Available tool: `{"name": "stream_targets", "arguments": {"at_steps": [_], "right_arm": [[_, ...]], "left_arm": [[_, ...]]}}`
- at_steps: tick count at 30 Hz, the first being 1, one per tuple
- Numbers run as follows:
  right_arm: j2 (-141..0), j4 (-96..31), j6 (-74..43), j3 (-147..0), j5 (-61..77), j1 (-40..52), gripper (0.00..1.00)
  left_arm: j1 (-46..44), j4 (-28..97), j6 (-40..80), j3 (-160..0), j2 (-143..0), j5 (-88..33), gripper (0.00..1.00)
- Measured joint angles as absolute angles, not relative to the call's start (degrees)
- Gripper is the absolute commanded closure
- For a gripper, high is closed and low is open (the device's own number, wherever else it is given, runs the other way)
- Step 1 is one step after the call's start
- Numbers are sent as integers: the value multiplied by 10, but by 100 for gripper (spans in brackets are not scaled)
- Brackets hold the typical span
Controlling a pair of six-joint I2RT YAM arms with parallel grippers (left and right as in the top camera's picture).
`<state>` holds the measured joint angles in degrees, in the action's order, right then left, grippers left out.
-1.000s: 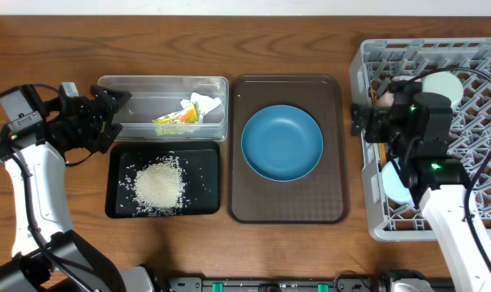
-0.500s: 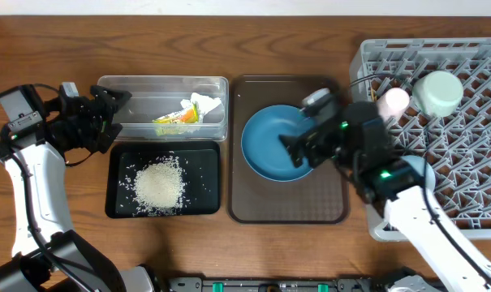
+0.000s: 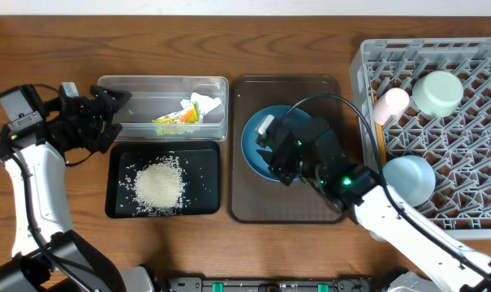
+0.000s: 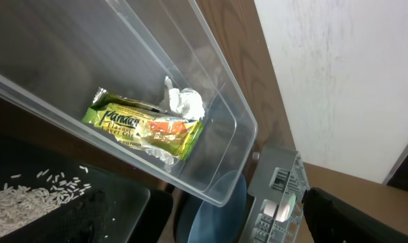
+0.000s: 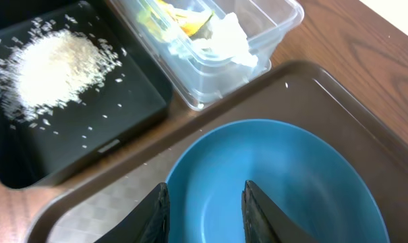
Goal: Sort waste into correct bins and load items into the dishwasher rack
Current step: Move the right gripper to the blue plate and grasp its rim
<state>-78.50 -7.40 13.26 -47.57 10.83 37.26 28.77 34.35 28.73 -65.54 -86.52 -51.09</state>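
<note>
Right pincer (image 5: 207,209) low over the near rim of the dark-blue plate (image 5: 284,182).
Its 2 fingers stand partly apart, 1 at the rim, 1 over the dish; can't tell if they clamp it. The plate lies on the brown tray (image 5: 109,202). Ahead of this pincer is the clear tub (image 5: 274,20), and ahead-left the black tray (image 5: 133,94) with rice (image 5: 48,64). Left pincer (image 4: 204,202) is wide open and empty, with the wrapper (image 4: 146,125) and napkin (image 4: 185,102) off to its right in the tub.
</note>
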Motion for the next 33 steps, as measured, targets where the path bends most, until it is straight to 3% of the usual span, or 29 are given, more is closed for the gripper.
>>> {"name": "stream_targets", "arguments": {"at_steps": [5,10,33], "right_arm": [[-821,-53,133,-476,98,382,66],[-861,-28,135,-476,96,399,59],[-944,10,136,-476,108,421,78]], "left_arm": [[288,343,287,-655,-865,-511,6],[288,343,287,-655,-865,-511,6],[288,343,287,-655,-865,-511,6]]}}
